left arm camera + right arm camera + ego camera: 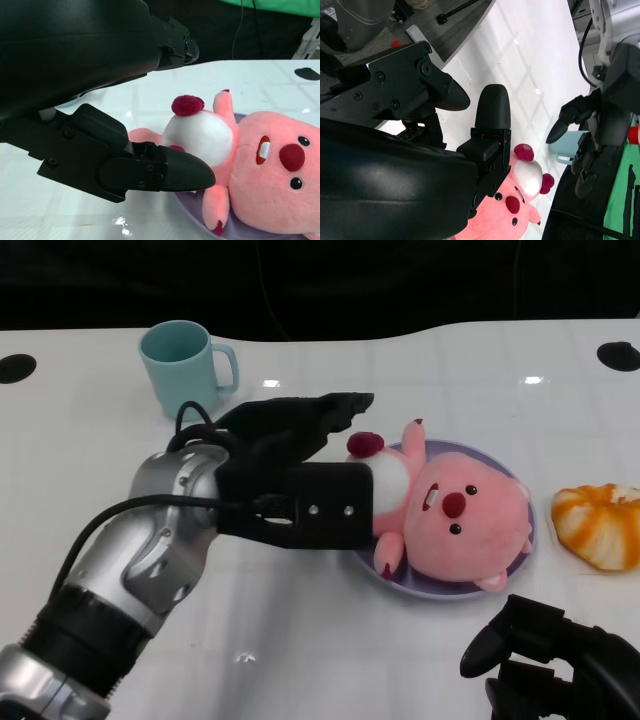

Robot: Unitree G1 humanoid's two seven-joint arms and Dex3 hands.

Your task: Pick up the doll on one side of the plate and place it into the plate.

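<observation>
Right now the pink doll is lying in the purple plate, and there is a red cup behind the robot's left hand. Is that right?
Almost. The pink doll does lie in the purple plate, but the cup behind the left hand is light blue-green, not red. The head view shows its colour plainly.

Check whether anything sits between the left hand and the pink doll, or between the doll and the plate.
Nothing visible does. The left hand is right at the doll, its fingers beside the doll's white belly. The doll already lies in the purple plate. The cup and the orange toy stand off to the sides.
</observation>
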